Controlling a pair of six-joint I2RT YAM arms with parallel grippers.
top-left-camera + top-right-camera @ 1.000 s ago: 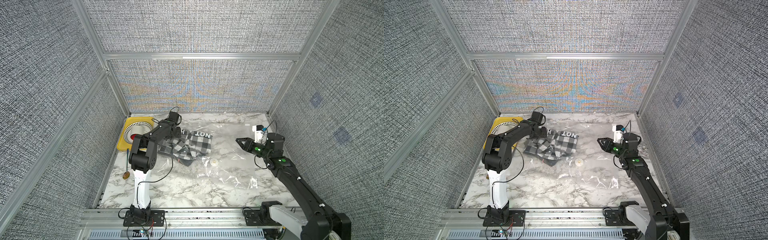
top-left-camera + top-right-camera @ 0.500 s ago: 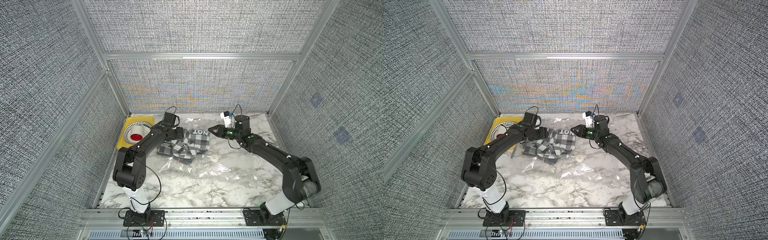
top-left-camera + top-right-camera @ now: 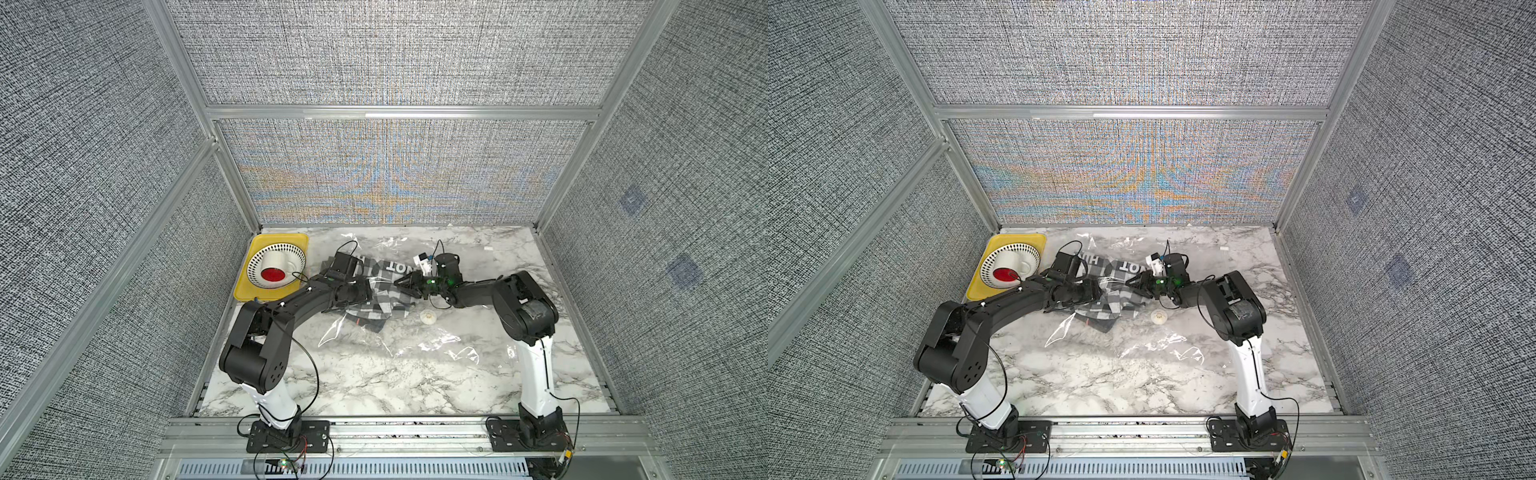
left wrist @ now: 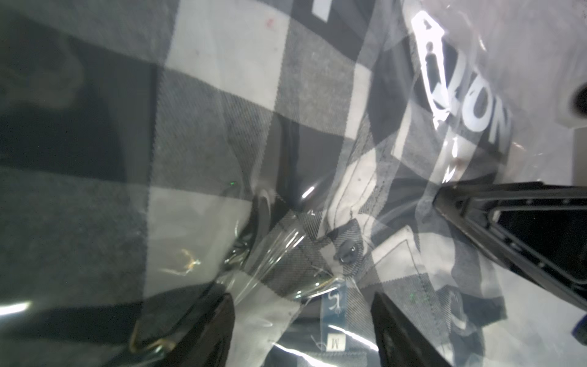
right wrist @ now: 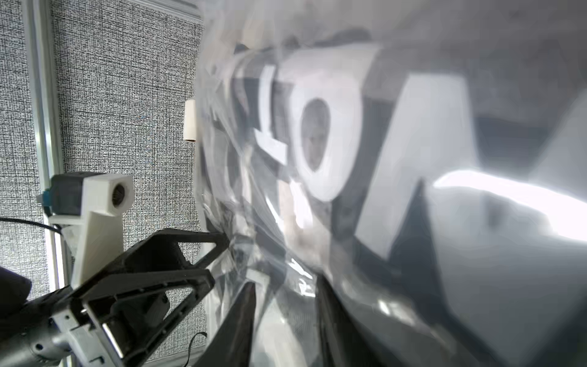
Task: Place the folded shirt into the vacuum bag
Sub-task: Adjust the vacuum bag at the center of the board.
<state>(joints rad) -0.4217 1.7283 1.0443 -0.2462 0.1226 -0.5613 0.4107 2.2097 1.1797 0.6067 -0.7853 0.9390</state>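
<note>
At far centre of the table [image 3: 374, 386] | folded shirt [image 3: 386, 305] under film of vacuum bag [image 3: 419, 347], which spreads nearward | left gripper [image 4: 301, 295] jaws wide over shirt | right gripper [image 5: 286, 282] narrow, film between fingers, grip cannot be told

The left end effector [image 3: 1097, 291] and right end effector [image 3: 1133, 285] face each other over checked shirt [image 3: 1113, 306].

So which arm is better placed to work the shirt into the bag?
Left, probably. The left gripper is open astride the shirt at its collar, ready to grip. The right gripper sits against the vacuum bag; its grip is unclear.
</note>
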